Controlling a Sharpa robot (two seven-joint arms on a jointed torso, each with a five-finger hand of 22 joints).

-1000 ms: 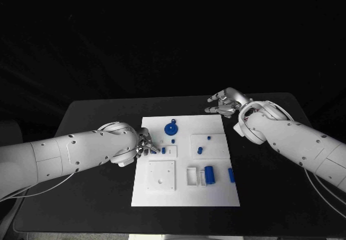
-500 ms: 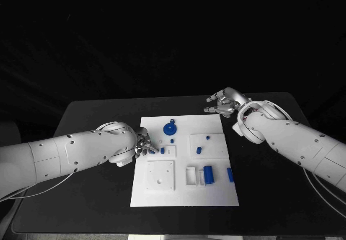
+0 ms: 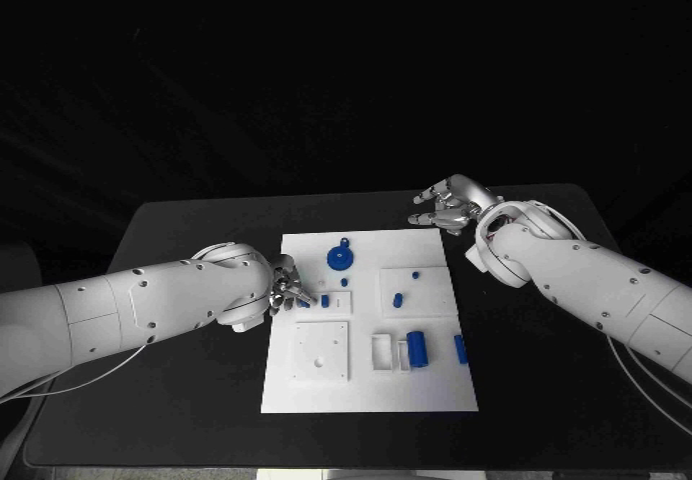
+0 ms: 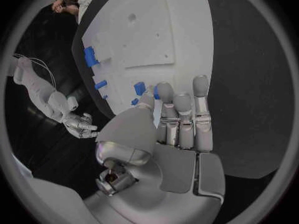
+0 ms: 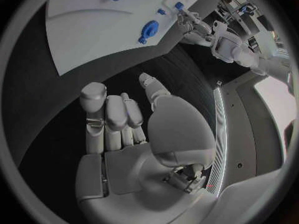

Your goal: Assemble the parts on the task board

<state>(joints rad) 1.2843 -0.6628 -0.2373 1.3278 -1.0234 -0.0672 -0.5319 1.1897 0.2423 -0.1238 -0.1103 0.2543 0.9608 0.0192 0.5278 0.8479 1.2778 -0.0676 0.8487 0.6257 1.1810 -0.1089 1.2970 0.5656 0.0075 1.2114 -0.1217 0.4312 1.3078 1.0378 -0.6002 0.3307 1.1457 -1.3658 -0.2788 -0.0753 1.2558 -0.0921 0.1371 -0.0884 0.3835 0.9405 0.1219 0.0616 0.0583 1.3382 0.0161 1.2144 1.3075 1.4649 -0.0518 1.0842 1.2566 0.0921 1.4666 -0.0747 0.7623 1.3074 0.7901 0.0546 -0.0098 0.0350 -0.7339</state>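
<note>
The white task board (image 3: 368, 385) lies mid-table with several blue parts on it: a round disc (image 3: 342, 259), small pegs (image 3: 400, 298) and a cylinder (image 3: 418, 347). My left hand (image 3: 289, 285) rests at the board's left edge, fingertips down beside a small blue part (image 3: 307, 298). In the left wrist view the fingers (image 4: 181, 104) lie straight and side by side, the thumb against them next to a small blue part (image 4: 139, 88); whether it is pinched I cannot tell. My right hand (image 3: 450, 205) hovers past the board's far right corner, fingers loosely bent and apart, holding nothing (image 5: 124, 119).
Black tabletop (image 3: 188, 380) surrounds the board on all sides. A second blue cylinder (image 3: 462, 348) sits at the board's right edge. A square white insert (image 3: 323, 350) lies near the board's left front. The right wrist view shows the disc (image 5: 149, 30) and my left hand (image 5: 190, 22).
</note>
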